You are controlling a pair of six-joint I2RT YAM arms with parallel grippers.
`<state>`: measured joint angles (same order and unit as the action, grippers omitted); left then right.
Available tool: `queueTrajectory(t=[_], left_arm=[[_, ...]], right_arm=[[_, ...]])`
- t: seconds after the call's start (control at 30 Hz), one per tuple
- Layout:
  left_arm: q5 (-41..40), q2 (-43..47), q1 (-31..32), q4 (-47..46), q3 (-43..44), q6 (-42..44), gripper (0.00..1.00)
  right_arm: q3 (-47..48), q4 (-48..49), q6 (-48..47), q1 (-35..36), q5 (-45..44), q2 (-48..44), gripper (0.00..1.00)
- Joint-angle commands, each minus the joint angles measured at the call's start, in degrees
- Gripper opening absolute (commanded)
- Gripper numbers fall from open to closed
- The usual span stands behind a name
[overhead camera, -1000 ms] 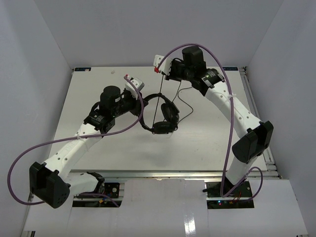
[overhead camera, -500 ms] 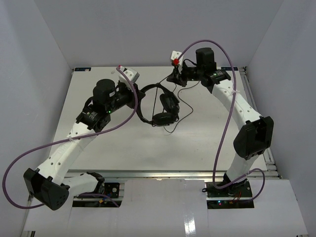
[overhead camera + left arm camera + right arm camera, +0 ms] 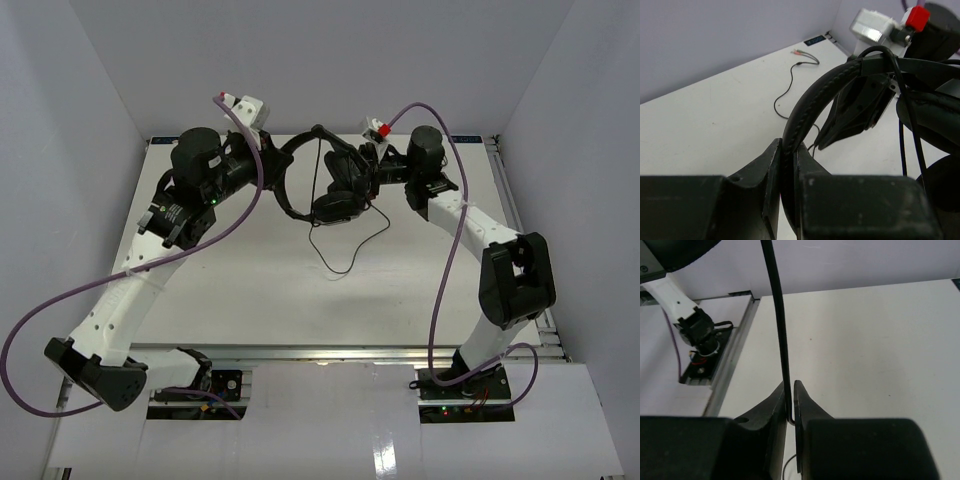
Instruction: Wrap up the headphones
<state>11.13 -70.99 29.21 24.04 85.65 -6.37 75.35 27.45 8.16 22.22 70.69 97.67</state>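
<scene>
A: Where are the headphones (image 3: 335,205)?
B: Held up over the far half of the bench (image 3: 200,290), about midway between its left and right edges, with the 2 arms on either side

A: Who has what?
B: The left fingers (image 3: 776,161) are clamped tight on the headband (image 3: 825,90), low on its curve. The right fingers (image 3: 781,402) are all but closed, with the thin cable (image 3: 777,315) pinched in the slit between them

A: And the rest of the cable?
B: It drops from the earcups and loops on the bench toward the centre. The plugs (image 3: 801,52) lie by an edge, though I can't tell which

A: How will it handle?
B: I'd judge it light. The headband looks springy but firm enough to serve as the anchor, so that grip suits. The cable is limp and thin, and likely to slide through a loose pinch or snag

A: So where should it be taken?
B: Pinch the cable fairly close to the earcup and keep gentle tension. Avoid yanking where it joins the cup, and avoid squeezing the soft pads
</scene>
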Motion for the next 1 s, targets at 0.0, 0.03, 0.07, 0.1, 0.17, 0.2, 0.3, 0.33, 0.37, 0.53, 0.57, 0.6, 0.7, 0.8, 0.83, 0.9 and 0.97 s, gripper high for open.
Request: queueTrajectory(t=[0.0, 0.03, 0.07, 0.1, 0.17, 0.2, 0.3, 0.33, 0.37, 0.53, 0.57, 0.6, 0.7, 0.8, 0.83, 0.9, 0.97], left_arm=[[1.3, -0.7, 0.3, -3.2, 5.7, -6.3, 0.00], [1.4, -1.1, 0.3, -3.2, 6.3, -6.8, 0.00], [1.5, -1.7, 0.3, -3.1, 7.4, -7.3, 0.00], [1.7, -2.1, 0.3, -3.2, 8.2, -7.9, 0.00], [2.0, -2.9, 0.3, -3.1, 9.7, -8.6, 0.00], [2.0, -3.2, 0.3, -3.1, 10.3, -8.9, 0.00], [2.1, -4.0, 0.5, -3.1, 11.9, -9.9, 0.00], [2.1, -4.2, 0.5, -3.0, 12.5, -10.1, 0.00], [2.1, -4.3, 0.6, -2.8, 13.2, -10.4, 0.00], [1.8, -4.7, 0.7, -2.2, 15.4, -11.1, 0.00], [1.7, -4.7, 0.7, -2.2, 15.8, -11.3, 0.00], [1.7, -4.8, 0.7, -2.2, 16.3, -11.5, 0.00], [0.5, -5.0, 0.7, -2.0, 17.5, -12.0, 0.00], [-3.0, -4.9, 0.8, -2.0, 18.7, -11.7, 0.00], [-4.2, -4.9, 0.8, -2.0, 19.0, -11.6, 0.00], [-8.0, -5.2, 0.8, -2.0, 20.2, -11.1, 0.00], [-10.0, -5.9, 0.8, -2.1, 21.7, -10.5, 0.00]], right_arm=[[-3.7, 47.8, 39.9, -0.1, 4.9, 3.3, 0.17], [-3.6, 52.6, 43.9, 0.0, 4.6, 4.3, 0.18], [-3.1, 55.3, 46.5, 0.3, 4.4, 5.2, 0.19], [-2.8, 56.9, 48.1, 0.7, 4.0, 5.8, 0.20], [-2.1, 57.5, 49.0, 1.7, 3.2, 6.2, 0.22], [-1.6, 58.3, 49.9, 2.4, 2.7, 6.4, 0.23], [0.3, 61.3, 52.7, 4.3, 0.8, 7.9, 0.27], [0.8, 61.3, 53.1, 4.9, 0.2, 8.2, 0.29], [1.3, 61.2, 53.2, 5.3, -0.2, 8.5, 0.30], [3.7, 61.3, 54.3, 7.7, -2.2, 10.4, 0.39], [4.1, 61.8, 55.0, 8.3, -2.6, 10.9, 0.41], [4.5, 62.6, 55.8, 8.9, -3.0, 11.5, 0.42], [4.9, 65.0, 58.2, 11.9, -3.7, 12.7, 0.43], [1.7, 68.2, 59.6, 14.4, -4.5, 11.6, 0.43], [1.0, 69.0, 59.7, 14.9, -4.8, 10.8, 0.42], [-4.3, 70.4, 59.5, 15.8, -5.8, 8.9, 0.41], [-9.0, 69.9, 58.2, 16.0, -6.7, 6.1, 0.40]])
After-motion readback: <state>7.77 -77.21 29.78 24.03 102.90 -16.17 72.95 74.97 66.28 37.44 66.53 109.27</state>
